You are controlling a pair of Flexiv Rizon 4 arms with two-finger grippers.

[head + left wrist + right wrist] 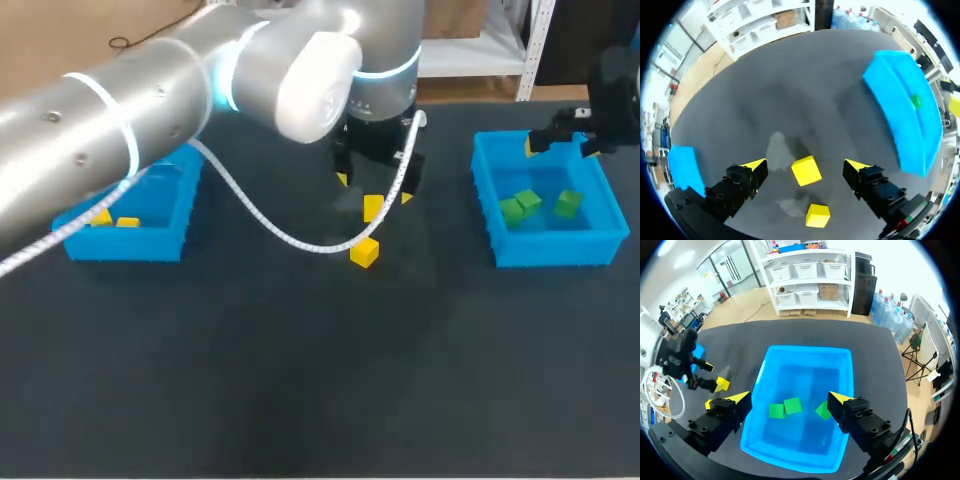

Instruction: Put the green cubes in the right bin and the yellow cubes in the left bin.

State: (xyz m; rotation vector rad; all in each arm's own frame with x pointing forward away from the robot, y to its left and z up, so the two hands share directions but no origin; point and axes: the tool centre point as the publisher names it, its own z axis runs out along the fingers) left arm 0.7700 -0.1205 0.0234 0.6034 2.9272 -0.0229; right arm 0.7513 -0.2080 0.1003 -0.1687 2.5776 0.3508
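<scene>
Now, your left pincer (pixel 373 190) hangs over the middle of the counter (pixel 300 380) with its fingers spread wide. One yellow cube (pixel 806 170) lies flat on the counter between those fingers; there is a clear gap on each side, so neither yellow tip touches it. A second yellow cube (pixel 817 215) sits just behind the first, on the wrist side of the pincer and a little apart from it. In the head view that second cube shows nearer you than the pincer, beside the low loop of the white cable (pixel 270 230) that trails from your left arm.

The left bin (pixel 130 245) stands well off to the left pincer's left, and two yellow cubes (pixel 101 216) already lie in it, close together. The right bin (pixel 560 250) stands well off to its right.

Your right pincer (pixel 789 399) hovers above the right bin, fingers spread and nothing between them. Under it, on the bin's floor, you have three green cubes (pixel 776 411): two touching each other below the gap between the fingers, and the third close by, beneath the right-hand finger. All three lie flat and apart from the bin's walls (pixel 810 355)
</scene>
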